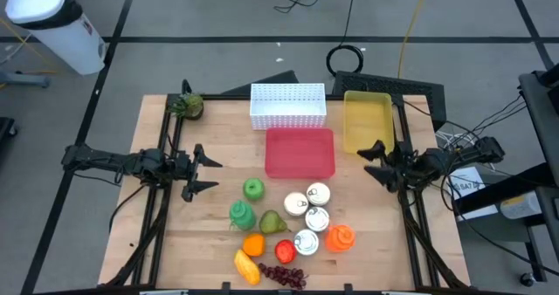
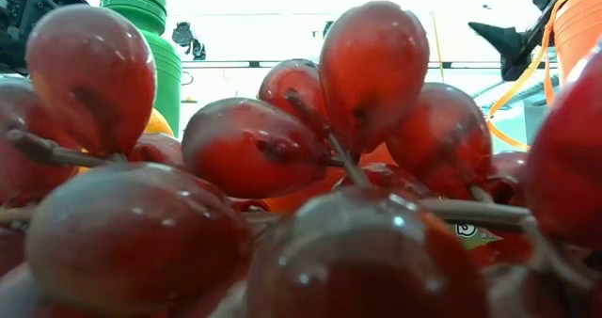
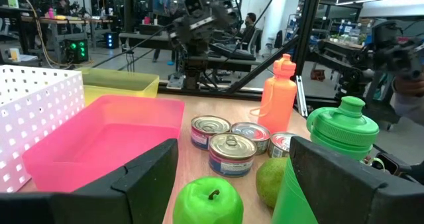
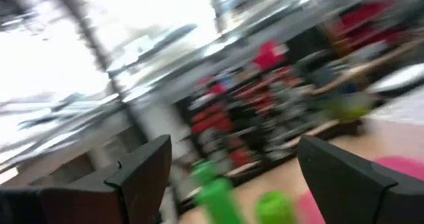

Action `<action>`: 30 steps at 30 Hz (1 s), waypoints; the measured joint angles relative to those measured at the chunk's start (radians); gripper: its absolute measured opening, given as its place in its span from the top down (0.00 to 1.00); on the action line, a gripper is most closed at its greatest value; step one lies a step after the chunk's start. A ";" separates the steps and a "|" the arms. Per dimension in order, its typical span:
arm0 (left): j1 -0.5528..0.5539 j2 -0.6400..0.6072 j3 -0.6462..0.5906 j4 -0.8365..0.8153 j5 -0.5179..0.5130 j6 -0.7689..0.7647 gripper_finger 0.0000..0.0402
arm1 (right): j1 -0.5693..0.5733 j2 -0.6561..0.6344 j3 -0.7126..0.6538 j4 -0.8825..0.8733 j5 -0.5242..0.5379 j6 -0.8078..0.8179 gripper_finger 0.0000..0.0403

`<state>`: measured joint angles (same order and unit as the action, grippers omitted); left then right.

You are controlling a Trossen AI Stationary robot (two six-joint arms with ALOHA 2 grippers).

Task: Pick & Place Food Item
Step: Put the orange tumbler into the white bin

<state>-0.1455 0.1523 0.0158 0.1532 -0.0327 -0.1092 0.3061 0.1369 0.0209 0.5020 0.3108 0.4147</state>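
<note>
no legible txt, paper sheet (image 1: 472, 187) by right arm has print, too small to read

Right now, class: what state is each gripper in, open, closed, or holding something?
Left gripper: open, holding nothing, at the table's left side facing the green apple.
Right gripper: open, holding nothing, beside the yellow bin.

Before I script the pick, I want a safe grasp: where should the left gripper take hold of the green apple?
Grip the green apple across its round middle, coming straight down from above with the open left gripper. It stands stem-up with bare table around it. The red tray and green bottle stand near, so a top approach looks safest.
</note>
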 joint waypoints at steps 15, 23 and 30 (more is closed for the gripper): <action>0.000 0.000 0.000 0.000 0.000 0.000 0.25 | 0.384 0.429 0.295 -0.023 -0.087 -0.311 0.23; 0.000 0.000 0.000 0.004 0.000 0.000 0.25 | 0.604 0.723 0.473 -0.039 0.233 -0.532 0.21; 0.000 0.000 0.000 0.000 0.000 0.000 0.25 | 0.677 0.878 0.575 -0.108 0.422 -0.486 0.14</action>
<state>-0.1454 0.1524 0.0158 0.1532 -0.0330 -0.1091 0.9830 1.0151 0.5957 0.3944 0.7330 -0.0712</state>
